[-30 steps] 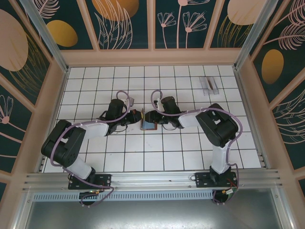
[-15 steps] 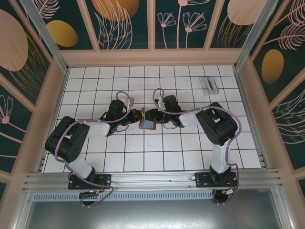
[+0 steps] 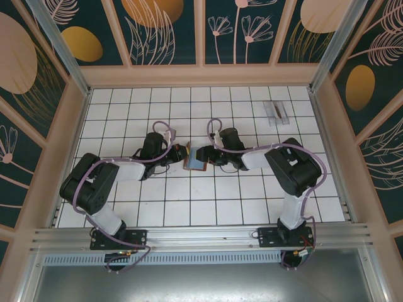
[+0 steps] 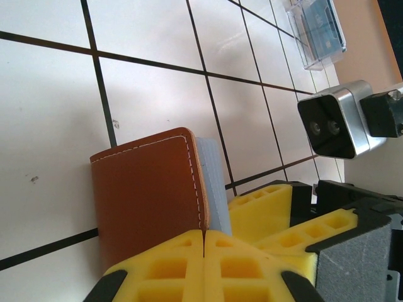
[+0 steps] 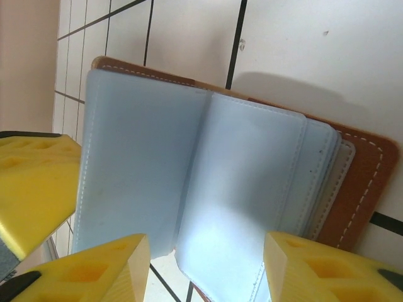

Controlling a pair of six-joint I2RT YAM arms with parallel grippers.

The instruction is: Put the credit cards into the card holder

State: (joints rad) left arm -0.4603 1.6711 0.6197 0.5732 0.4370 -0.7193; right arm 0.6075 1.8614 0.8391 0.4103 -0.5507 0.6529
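Two grippers crowd one small card holder [image 3: 196, 159] in the middle of the tabletop [image 3: 189, 207], and it all comes down to how that holder is presented. On the holder's left side, the left gripper [image 4: 204, 238] has its yellow fingers pressed together, clamped on the edge of the reddish-brown leather cover. That props the holder up on the tiles, with the blue-grey lining [image 5: 189, 170] fanned open toward the other arm.

On the holder's right side is the right gripper [image 5: 204, 258], fingers well apart, one either side of the open lining pages and gripping nothing. The credit cards [image 3: 277, 112] sit in a clear tray [image 4: 318, 31], well apart from the holder, beyond it and off to its right. None is in a pocket yet, so I'd call this the very early going.

To my eye the step in hand is holding the holder open and steady for a first card. Doing it well means a firm left clamp with no twisting, so the pockets face the incoming arm. The right gripper should back straight out without snagging the soft pages. It should then take one card by a short edge and bring it in flat, lined up with a pocket mouth. The risk is pages flopping shut.
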